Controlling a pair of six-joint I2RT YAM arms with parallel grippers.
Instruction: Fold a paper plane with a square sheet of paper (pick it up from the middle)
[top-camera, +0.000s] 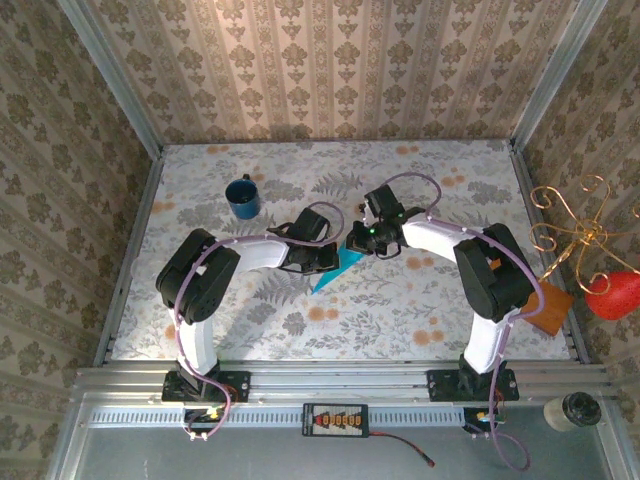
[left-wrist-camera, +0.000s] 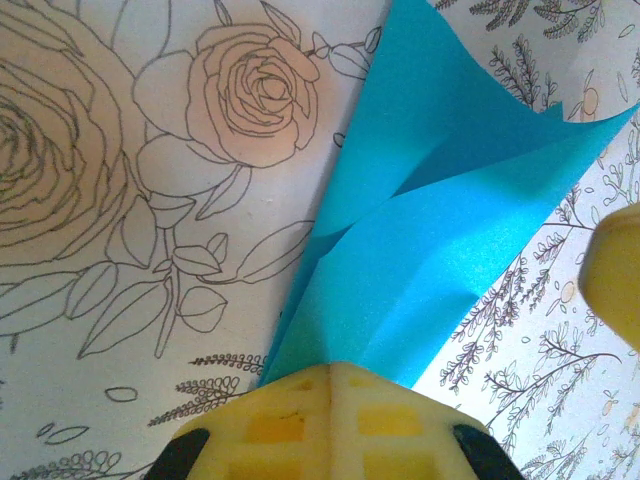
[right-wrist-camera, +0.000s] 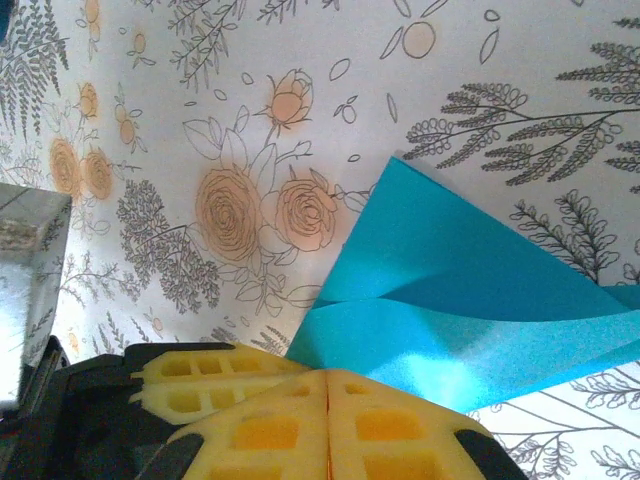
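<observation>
Turquoise paper (top-camera: 328, 276), folded into a narrow creased shape, lies near the middle of the floral-patterned table (top-camera: 400, 300), its pointed end reaching toward the near left. The two arms meet over it from either side. The left gripper (top-camera: 335, 258) sits at the paper's left edge. In the left wrist view its yellow fingers (left-wrist-camera: 290, 425) are pressed together with no gap, and the paper (left-wrist-camera: 440, 230) fans out from right at their tips, so it looks pinched there. Two layers rise away from the fingers with a crease between them, and the upper corner curls off the table. The right gripper (top-camera: 362, 240) is just beyond and to the right of the left one. Its yellow fingers (right-wrist-camera: 390, 440) are likewise closed flat against each other, with the paper (right-wrist-camera: 470, 290) running in under their tips, an upper flap folded over a lower one. Whether the paper is lifted at either grip or only pressed to the table cannot be told. A dark blue mug (top-camera: 243, 197) stands upright, well apart on the far left. An orange-brown board (top-camera: 550, 310) lies at the right edge of the table.
</observation>
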